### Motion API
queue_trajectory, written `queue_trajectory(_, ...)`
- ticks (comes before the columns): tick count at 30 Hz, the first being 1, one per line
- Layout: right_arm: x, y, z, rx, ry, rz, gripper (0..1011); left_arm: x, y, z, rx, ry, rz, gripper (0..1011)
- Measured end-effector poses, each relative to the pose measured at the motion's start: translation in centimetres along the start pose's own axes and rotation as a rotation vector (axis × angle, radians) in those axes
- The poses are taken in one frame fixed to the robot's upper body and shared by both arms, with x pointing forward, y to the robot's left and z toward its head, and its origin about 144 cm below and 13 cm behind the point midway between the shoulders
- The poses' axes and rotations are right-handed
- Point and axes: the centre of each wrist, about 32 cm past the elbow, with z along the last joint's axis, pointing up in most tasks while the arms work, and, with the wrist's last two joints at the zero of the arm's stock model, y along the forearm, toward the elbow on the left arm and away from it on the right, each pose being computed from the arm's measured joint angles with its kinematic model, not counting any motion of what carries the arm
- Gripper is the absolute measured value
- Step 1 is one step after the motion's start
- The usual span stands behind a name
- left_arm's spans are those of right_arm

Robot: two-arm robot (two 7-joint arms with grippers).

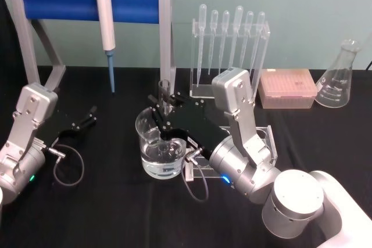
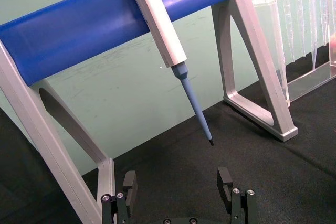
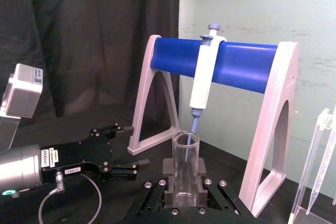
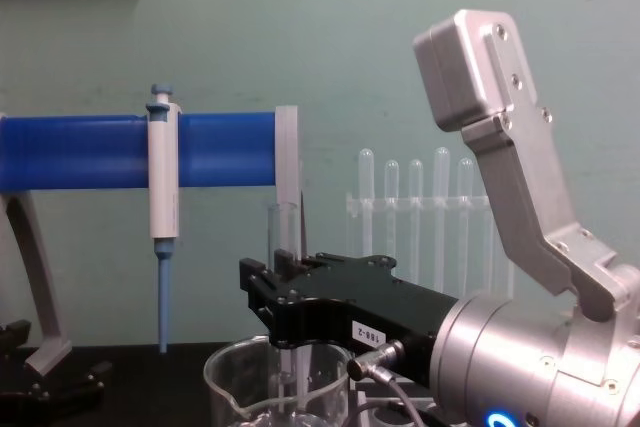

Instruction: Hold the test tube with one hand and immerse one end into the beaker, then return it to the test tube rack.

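The test tube (image 1: 164,89) stands upright, held near its middle by my right gripper (image 1: 163,108), which is shut on it. Its lower part reaches down inside the beaker (image 1: 145,129), which holds clear liquid; whether the tip touches the liquid I cannot tell. From the chest, the test tube (image 4: 283,232) rises above the right gripper (image 4: 275,297) and runs down into the beaker (image 4: 235,387). In the right wrist view the test tube (image 3: 186,153) sits between the right gripper's (image 3: 185,184) pads. My left gripper (image 1: 87,117) rests open at the far left, also seen as the left gripper (image 2: 177,182).
A white-and-blue pipettor (image 1: 106,18) hangs on a blue-barred stand (image 1: 58,1) at the back left. Behind the beaker stands a clear rack of plastic pipettes (image 1: 229,45), then a pink tip box (image 1: 288,88) and a conical flask (image 1: 340,76). A clear acrylic stand (image 1: 264,137) lies under my right arm.
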Motion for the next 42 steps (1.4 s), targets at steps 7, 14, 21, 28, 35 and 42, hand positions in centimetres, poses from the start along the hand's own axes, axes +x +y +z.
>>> queue_trajectory(7, 0.0, 0.0, 0.0, 0.000, 0.000, 0.000, 226, 0.0, 0.0, 0.0, 0.000, 0.000, 0.000, 1000)
queue_trajectory(14, 0.0, 0.0, 0.0, 0.000, 0.000, 0.000, 226, 0.0, 0.0, 0.0, 0.000, 0.000, 0.000, 1000)
queue_trajectory(21, 0.0, 0.0, 0.0, 0.000, 0.000, 0.000, 226, 0.0, 0.0, 0.0, 0.000, 0.000, 0.000, 1000)
queue_trajectory(28, 0.0, 0.0, 0.0, 0.000, 0.000, 0.000, 226, 0.0, 0.0, 0.0, 0.000, 0.000, 0.000, 1000)
queue_trajectory(35, 0.0, 0.0, 0.2, 0.004, -0.004, 0.001, 226, 0.0, 0.0, 0.0, 0.000, 0.000, 0.000, 1000)
queue_trajectory(42, -0.2, -0.1, 1.8, 0.024, -0.027, 0.008, 226, 0.0, 0.0, 0.0, 0.000, 0.000, 0.000, 1000)
